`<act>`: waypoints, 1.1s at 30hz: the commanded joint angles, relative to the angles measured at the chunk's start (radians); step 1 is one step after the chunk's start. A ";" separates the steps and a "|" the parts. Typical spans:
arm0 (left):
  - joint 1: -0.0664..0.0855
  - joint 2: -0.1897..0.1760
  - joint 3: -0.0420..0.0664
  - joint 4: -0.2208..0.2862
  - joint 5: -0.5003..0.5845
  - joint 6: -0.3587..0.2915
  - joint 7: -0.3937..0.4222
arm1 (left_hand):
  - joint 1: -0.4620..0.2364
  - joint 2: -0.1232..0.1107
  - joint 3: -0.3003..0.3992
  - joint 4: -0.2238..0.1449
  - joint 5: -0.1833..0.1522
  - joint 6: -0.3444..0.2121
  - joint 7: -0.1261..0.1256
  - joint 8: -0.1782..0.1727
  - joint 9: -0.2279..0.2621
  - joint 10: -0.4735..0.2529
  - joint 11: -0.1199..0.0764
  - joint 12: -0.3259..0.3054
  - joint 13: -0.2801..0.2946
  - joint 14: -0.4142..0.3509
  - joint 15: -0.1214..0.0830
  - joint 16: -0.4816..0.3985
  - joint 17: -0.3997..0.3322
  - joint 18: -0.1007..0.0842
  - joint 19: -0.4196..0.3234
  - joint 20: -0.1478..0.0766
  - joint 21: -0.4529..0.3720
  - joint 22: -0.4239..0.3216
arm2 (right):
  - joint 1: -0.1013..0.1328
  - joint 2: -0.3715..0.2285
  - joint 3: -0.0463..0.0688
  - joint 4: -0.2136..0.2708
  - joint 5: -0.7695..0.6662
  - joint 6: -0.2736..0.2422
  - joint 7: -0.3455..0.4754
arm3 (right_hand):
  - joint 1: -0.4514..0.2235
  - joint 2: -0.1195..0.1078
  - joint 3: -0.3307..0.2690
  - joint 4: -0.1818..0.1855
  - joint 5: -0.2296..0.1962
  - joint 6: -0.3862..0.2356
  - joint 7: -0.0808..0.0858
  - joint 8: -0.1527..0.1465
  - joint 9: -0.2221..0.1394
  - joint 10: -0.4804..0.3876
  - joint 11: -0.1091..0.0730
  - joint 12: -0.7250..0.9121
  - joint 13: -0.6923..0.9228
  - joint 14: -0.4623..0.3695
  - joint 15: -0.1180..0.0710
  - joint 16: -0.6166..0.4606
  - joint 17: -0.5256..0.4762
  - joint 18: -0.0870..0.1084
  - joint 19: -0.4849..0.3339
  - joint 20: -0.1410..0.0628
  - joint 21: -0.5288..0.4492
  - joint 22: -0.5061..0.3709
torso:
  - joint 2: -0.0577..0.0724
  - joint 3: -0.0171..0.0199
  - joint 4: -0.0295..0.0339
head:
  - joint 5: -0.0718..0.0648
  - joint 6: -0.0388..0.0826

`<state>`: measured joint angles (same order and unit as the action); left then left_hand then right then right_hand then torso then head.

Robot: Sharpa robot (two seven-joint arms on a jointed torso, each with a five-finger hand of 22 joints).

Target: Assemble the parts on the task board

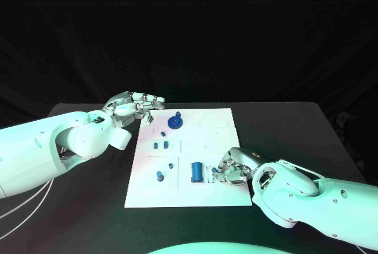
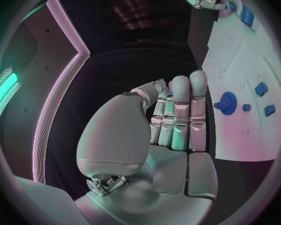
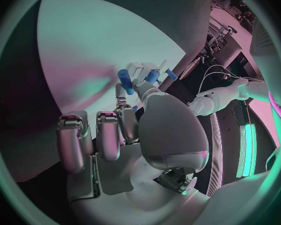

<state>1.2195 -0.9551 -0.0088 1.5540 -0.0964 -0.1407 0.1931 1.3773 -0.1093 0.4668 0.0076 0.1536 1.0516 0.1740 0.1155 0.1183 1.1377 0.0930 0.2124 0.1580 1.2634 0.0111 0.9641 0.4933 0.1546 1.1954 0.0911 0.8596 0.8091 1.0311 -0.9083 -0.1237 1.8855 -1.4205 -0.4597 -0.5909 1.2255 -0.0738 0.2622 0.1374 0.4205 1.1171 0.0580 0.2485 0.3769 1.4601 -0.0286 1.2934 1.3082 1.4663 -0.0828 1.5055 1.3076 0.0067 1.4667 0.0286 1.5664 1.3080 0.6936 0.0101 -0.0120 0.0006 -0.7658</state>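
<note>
A small blue cylindrical part (image 3: 125, 80) is pinched by the right hand (image 1: 231, 169) near the flat white task board's (image 1: 212, 196) near right corner; the left hand (image 1: 134, 107) is held empty, fingers together, at its far left corner.

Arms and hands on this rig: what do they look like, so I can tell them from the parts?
Both arms are smooth, rounded white shells. Thin pale cables trail beside the left arm. The left hand and right hand are silver, with segmented metallic fingers.

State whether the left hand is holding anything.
Empty: the left hand shows bare fingers held together, beside the task board, nothing between them.
</note>
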 commanded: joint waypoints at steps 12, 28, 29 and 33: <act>0.000 0.003 0.000 0.004 -0.004 0.021 0.001 | -0.008 0.002 -0.004 0.003 0.003 -0.006 -0.002 -0.006 -0.001 -0.008 0.002 0.002 0.002 -0.008 0.000 0.001 -0.001 0.015 -0.001 0.005 -0.004 -0.002 | -0.005 0.031 0.000 -0.022 0.066 -0.023 -0.003 | -0.044 -0.002 -0.016 0.032 -0.010 0.019 -0.017 0.012 0.075 0.009 -0.003 0.011 0.091 0.086 -0.009 0.005 0.178 -0.007 0.104 -0.010 0.004 0.263 | 0.001 0.0011 -0.0006 | 0.004 -0.001; 0.000 0.003 0.000 0.004 -0.004 0.024 -0.003 | -0.008 0.002 -0.004 0.003 0.003 -0.006 -0.002 -0.006 -0.001 -0.008 0.002 0.002 0.002 -0.008 0.000 0.001 -0.001 0.015 -0.001 0.005 -0.004 -0.002 | -0.006 0.042 0.000 -0.030 0.067 -0.012 -0.003 | -0.120 -0.011 -0.088 0.092 -0.017 0.023 -0.017 0.023 0.084 0.012 -0.002 0.019 0.098 0.086 -0.009 0.005 0.178 -0.007 0.104 -0.011 0.004 0.263 | 0.000 0.0003 -0.0003 | 0.006 -0.004; 0.000 0.003 0.000 0.004 -0.004 0.024 -0.003 | -0.008 0.002 -0.004 0.003 0.003 -0.006 -0.002 -0.006 -0.001 -0.008 0.002 0.002 0.002 -0.008 0.000 0.001 -0.001 0.015 -0.001 0.005 -0.004 -0.002 | -0.006 0.042 0.000 -0.030 0.067 -0.010 -0.003 | -0.127 -0.012 -0.098 0.098 -0.026 0.023 -0.017 0.023 0.085 0.012 -0.002 0.019 0.098 0.086 -0.009 0.005 0.178 -0.007 0.104 -0.010 0.004 0.263 | 0.000 0.0003 -0.0003 | 0.006 -0.004; 0.000 0.003 0.000 0.004 -0.004 0.025 -0.004 | -0.008 0.002 -0.004 0.003 0.003 -0.006 -0.002 -0.006 -0.001 -0.008 0.002 0.002 0.002 -0.008 0.000 0.001 -0.001 0.015 -0.001 0.005 -0.004 -0.002 | -0.006 0.042 0.000 -0.032 0.066 -0.009 -0.003 | -0.145 -0.012 -0.138 0.121 -0.083 0.022 -0.017 0.025 0.087 0.011 -0.002 0.018 0.099 0.086 -0.008 0.004 0.177 -0.007 0.104 -0.010 0.004 0.263 | 0.000 0.0000 -0.0008 | 0.006 -0.003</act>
<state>1.2196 -0.9542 -0.0088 1.5553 -0.0971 -0.1365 0.1871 1.3773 -0.1093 0.4668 0.0076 0.1536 1.0516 0.1740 0.1155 0.1185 1.1377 0.0930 0.2124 0.1579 1.2635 0.0111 0.9641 0.4935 0.1545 1.1954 0.0911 0.8597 0.8093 1.0265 -0.8680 -0.1238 1.8537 -1.3560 -0.4750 -0.5926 1.0882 -0.0858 0.1306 0.2565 0.3456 1.1397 0.0359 0.2747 0.4621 1.4634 -0.0320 1.3078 1.3078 1.4665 -0.0825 1.5072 1.3074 0.0067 1.4629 0.0248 1.5664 1.3077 0.6934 0.0103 -0.0125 0.0061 -0.7699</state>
